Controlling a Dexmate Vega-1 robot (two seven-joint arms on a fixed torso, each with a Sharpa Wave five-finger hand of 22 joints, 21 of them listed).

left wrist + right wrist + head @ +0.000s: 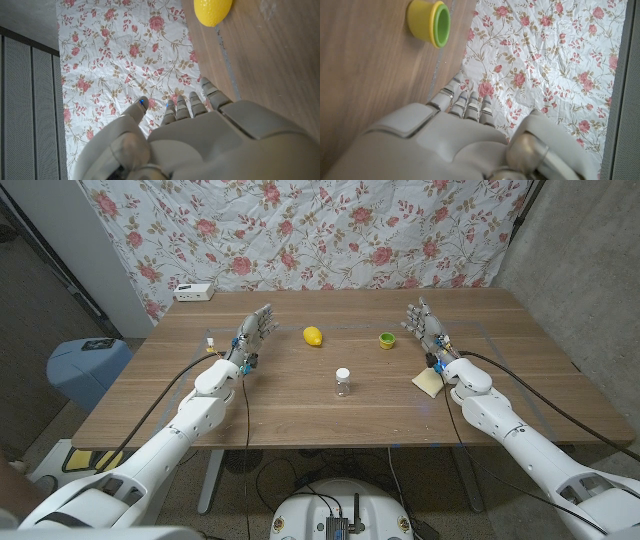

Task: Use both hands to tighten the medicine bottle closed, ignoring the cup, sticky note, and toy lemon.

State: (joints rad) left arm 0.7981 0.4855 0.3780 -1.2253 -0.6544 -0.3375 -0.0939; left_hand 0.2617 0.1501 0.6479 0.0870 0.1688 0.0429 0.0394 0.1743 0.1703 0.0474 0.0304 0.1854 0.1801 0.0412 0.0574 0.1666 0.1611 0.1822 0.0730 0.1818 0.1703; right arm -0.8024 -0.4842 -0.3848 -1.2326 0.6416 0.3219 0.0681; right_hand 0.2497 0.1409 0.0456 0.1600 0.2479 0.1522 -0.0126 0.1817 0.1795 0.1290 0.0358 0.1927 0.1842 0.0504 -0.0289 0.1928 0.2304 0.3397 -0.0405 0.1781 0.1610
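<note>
**Both hands idle, bottle between them**

Two hands hung above the bench with nothing in them, and the bottle [343,382] stood upright between them, nearer to me than either set of fingertips. Its long axis was vertical, white cap on top, clear body below. I could not tell from the head view how far the cap was screwed down.

My left hand [251,337] was out at the left, fingers apart and reaching away from me, holding nothing. The bottle lay to its right and back toward the robot. My right hand [428,328] mirrored it on the other side, fingers spread and empty, with the bottle to its left and likewise back toward me. I judged the two about equally near the bottle, the left perhaps slightly nearer, so neither had a clear advantage.

From the left wrist view the lemon [213,11] lay beyond the fingers; from the right wrist view the cup [429,22] stood upright beyond that hand's fingers. The sticky note [428,381] sat just beside my right wrist.

My judgement: nothing of the task was done. Both hands needed to draw back and inward, one to grip the body, one to take the cap from above.
</note>
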